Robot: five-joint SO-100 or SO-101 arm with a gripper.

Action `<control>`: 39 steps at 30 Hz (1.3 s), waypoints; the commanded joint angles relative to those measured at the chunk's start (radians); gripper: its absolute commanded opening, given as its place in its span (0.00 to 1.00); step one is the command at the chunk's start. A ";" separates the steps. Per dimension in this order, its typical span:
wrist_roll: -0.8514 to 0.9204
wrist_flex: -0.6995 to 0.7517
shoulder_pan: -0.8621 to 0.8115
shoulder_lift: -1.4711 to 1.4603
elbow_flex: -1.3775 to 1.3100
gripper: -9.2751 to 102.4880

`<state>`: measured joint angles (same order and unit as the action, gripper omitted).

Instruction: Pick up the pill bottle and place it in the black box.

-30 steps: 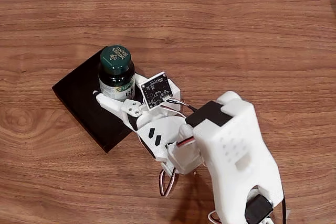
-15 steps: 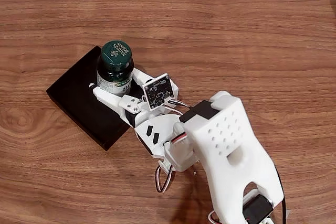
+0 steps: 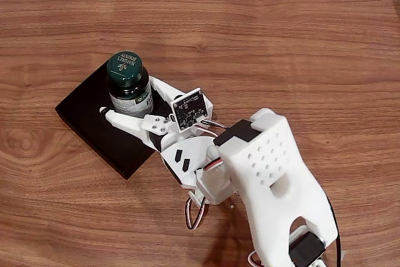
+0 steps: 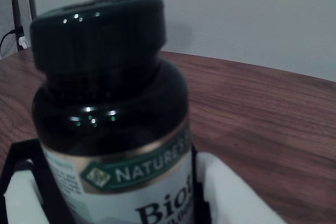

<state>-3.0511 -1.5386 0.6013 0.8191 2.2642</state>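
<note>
The gripper (image 3: 128, 105) is opening around the pill bottle (image 3: 129, 85), which stands upright on the black box (image 3: 87, 114), so the setting down looks done and only letting go and backing away remains.

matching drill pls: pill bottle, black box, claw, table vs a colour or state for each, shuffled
Things:
1. pill bottle
2. black box
3. claw
4. table

Descriptions:
A. brown wood grain, bears everything
B. white, partly open, still opening
C. green cap, upright, standing on the tray
D. matte, flat on the wood, low walls

Pairs: 1-C, 2-D, 3-B, 4-A
</note>
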 commanded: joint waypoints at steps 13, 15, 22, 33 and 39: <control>-0.014 0.018 0.008 0.091 0.037 0.41; -0.025 0.057 -0.003 0.120 0.048 0.41; -0.089 0.344 -0.080 0.256 0.057 0.42; -0.124 0.595 -0.195 0.526 0.173 0.42; -0.147 0.675 -0.236 0.661 0.259 0.42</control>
<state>-3.1769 -0.8882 0.4004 1.3223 2.5019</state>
